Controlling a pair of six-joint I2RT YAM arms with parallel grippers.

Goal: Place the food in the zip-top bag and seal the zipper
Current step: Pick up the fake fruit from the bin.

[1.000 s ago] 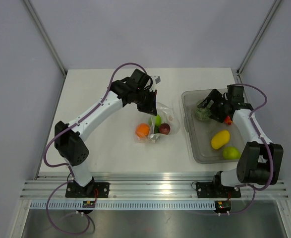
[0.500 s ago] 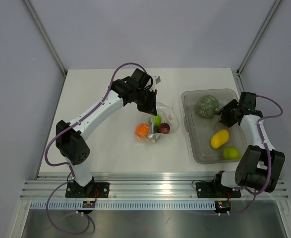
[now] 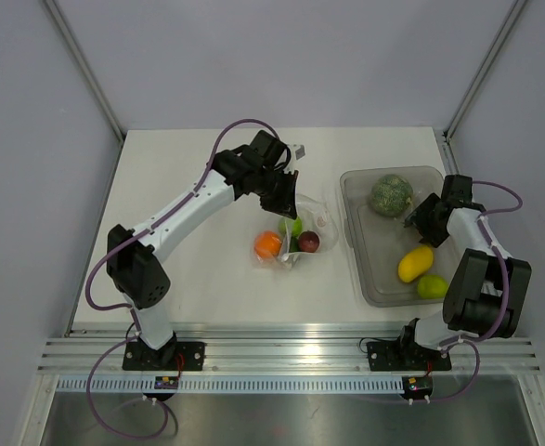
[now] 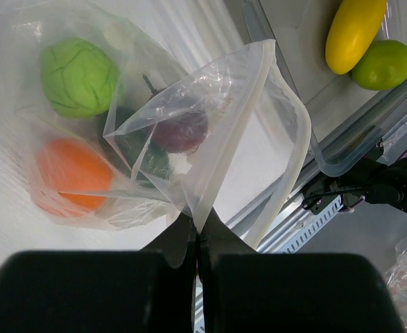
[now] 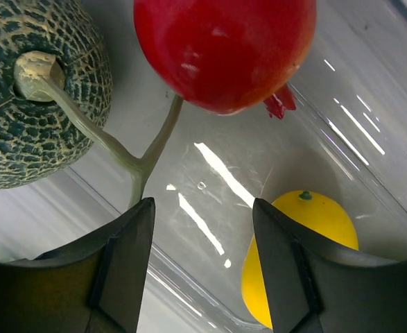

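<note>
Visibly, four fruits (image 3: 414, 263) lie in one tub (image 3: 376, 279).

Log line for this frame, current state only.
left pincer: shut on zip-top bag rim | right pincer: open, empty, above tub | bagged: orange, plum, green round | tub: melon, red fruit | zipper: unsealed

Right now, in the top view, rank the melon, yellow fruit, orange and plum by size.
1. melon, clearly largest
2. yellow fruit, longer than the rest
3. orange
4. plum, only slightly smaller than the orange, so that pair is a close call
</note>
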